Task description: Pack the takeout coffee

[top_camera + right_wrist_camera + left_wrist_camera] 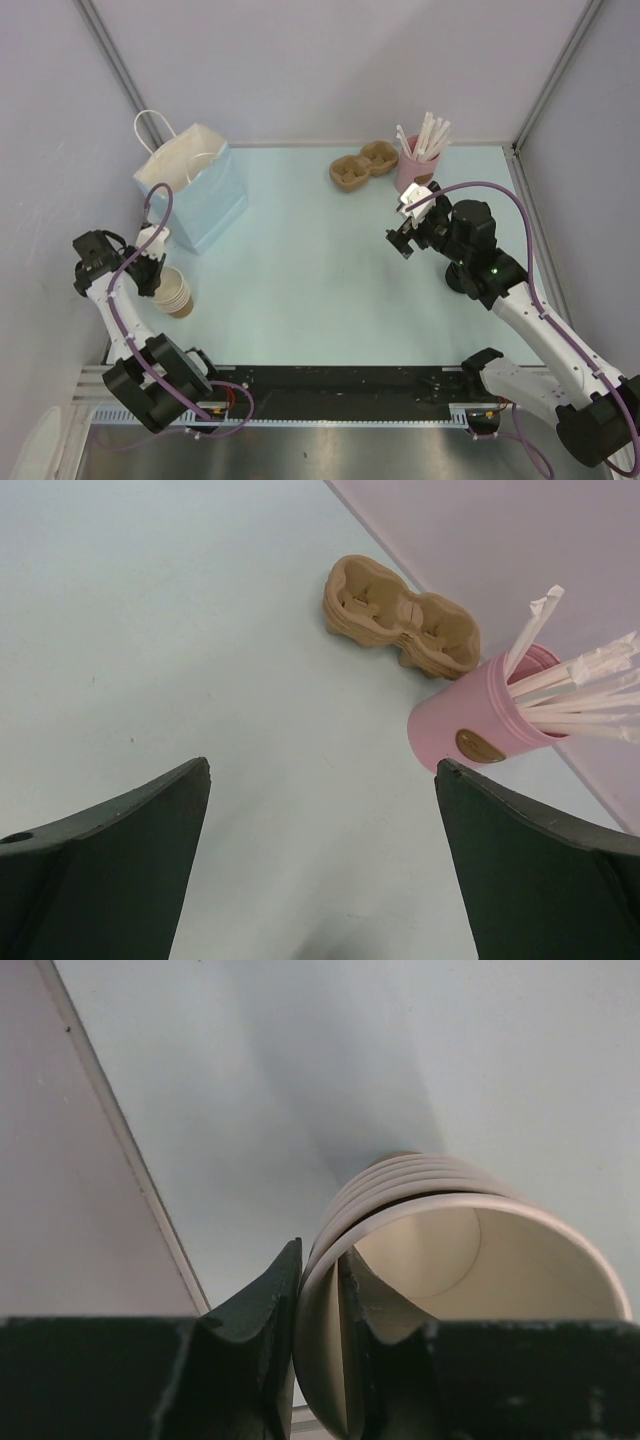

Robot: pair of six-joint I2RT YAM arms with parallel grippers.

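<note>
Top external view: L arm at the table's (pixel 300 260) left edge, left gripper (pixel 160 266) down on a stack of lidless tan cups (pixel 176 293), just in front of a pale blue paper bag (pixel 195 190) w/ white handles. R arm reaches toward the far right; right gripper (pixel 403 222) hangs above the tabletop, near a pink cup (pixel 413 172) of white straws (pixel 428 135) and a brown pulp carrier (pixel 362 166) beside it.

Left wrist view: jaws almost together, clamped on the wall of the top cup (pixel 470 1250), one finger outside the rim, the other inside. Cream interior, several rims nested behind it.

Right wrist view: jaws wide apart, nothing between them but bare table. Carrier has 2 cup wells and lies close to the pink cup, apart from the gripper.

Writing/labels: only mark is a small gold-brown oval badge (pixel 480 746) on the pink cup's side; any text on it is too small to read. Bag, cups and carrier show no print.

Takeout coffee (black lid): on the right of the table, partly hidden behind the R arm in the top external view.
</note>
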